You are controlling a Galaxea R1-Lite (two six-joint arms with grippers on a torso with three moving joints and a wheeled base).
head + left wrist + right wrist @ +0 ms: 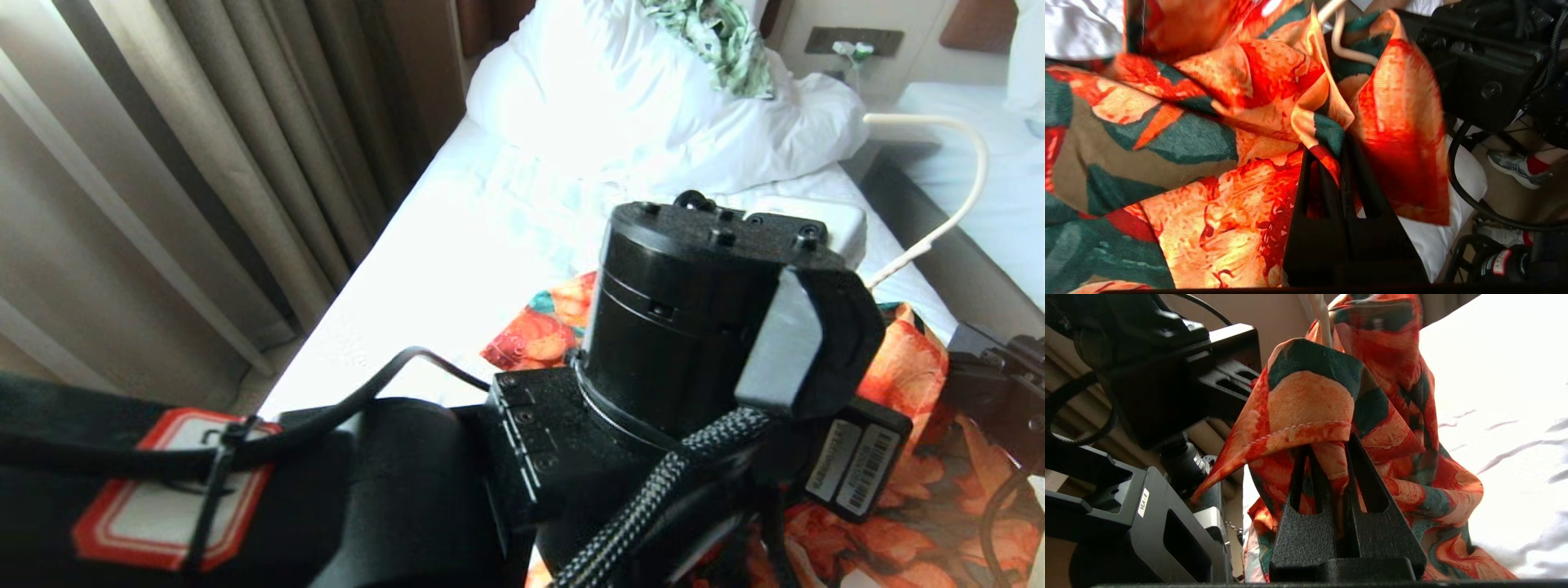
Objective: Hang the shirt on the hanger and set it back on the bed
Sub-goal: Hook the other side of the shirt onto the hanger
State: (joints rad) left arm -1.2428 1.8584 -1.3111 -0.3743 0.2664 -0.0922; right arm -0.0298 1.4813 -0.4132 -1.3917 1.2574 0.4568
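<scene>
Left tool (pixel 1342 151) and right tool (pixel 1340 451) each pinch the shirt (pixel 1216 134) above the bed (pixel 424 269)

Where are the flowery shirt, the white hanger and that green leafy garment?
shirt (pixel 1216 228): left wrist view, orange flower on the spread cloth.
hanger (pixel 976 155): head view, bend of its curved hook.
green leafy garment (pixel 727 41): head view, crumpled middle, atop the white duvet.

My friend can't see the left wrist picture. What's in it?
The left pincer is shut on a fold of the orange-flowered shirt. A bit of the cream hanger peeks out above, beside a black robot arm.
</scene>
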